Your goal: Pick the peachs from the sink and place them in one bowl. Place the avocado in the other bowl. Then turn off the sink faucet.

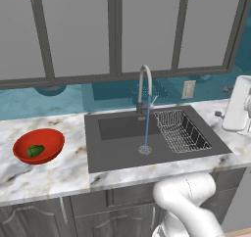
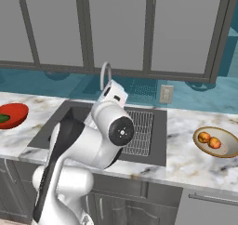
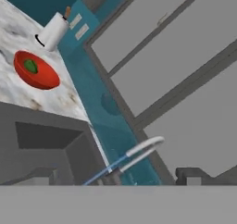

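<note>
Left base view: one sink (image 1: 122, 150), dark grey, set in the marble bench (image 1: 54, 175), with one wire rack (image 1: 184, 130) in its right part and one round drain (image 1: 144, 150) on the floor. One faucet (image 1: 144, 86) stands behind the basin, and a thin blue stream of water (image 1: 147, 128) runs from its spout down to the drain, so it is on. No fruit visible in the basin. Two bowls total. One red bowl (image 1: 38, 145) on the bench left of the sink, holding one green avocado (image 1: 35, 151). Right base view has one tan bowl (image 2: 217, 142) on the bench well right of the sink, with two peaches (image 2: 208, 140) inside, touching side by side. Same view shows the red bowl at the far left edge, partly cut off. Hand view, tilted: red bowl with avocado at upper left, one white paper towel roll (image 3: 53, 31) beyond it on the bench, faucet spout low in the middle with the blue stream. Tool's two tips sit at the bottom of the hand view, too dark and small; cannot tell if it is parted or closed, nothing seen between them.
</note>
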Controlling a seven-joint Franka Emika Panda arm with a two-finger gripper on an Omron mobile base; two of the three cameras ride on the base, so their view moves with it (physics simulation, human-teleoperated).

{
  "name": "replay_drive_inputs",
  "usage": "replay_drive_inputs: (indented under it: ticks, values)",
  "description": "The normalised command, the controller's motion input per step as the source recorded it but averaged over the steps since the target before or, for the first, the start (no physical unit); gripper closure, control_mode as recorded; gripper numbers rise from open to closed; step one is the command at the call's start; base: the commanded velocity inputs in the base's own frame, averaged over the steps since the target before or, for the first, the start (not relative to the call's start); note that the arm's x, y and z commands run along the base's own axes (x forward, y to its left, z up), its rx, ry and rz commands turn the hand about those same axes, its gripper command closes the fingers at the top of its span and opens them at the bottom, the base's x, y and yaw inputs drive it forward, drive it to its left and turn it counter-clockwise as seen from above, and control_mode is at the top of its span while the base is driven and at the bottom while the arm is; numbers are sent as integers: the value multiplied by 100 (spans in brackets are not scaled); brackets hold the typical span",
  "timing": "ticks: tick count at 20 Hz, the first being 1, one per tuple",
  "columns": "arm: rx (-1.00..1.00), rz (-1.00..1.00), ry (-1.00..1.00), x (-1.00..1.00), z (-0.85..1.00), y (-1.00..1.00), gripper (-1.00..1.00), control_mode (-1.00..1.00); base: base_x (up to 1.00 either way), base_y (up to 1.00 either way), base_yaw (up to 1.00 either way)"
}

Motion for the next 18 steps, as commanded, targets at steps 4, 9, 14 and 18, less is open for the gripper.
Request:
replay_drive_inputs:
  ticks: [4,9,14,18]
  values:
    - [24,-2,15,2,-35,-14,-100,-100,0,0,0]
    - [22,-1,26,49,-17,4,-100,-100,0,0,0]
    - [18,0,28,66,-13,10,-100,-100,0,0,0]
    - [14,-3,20,64,-11,1,-100,-100,0,0,0]
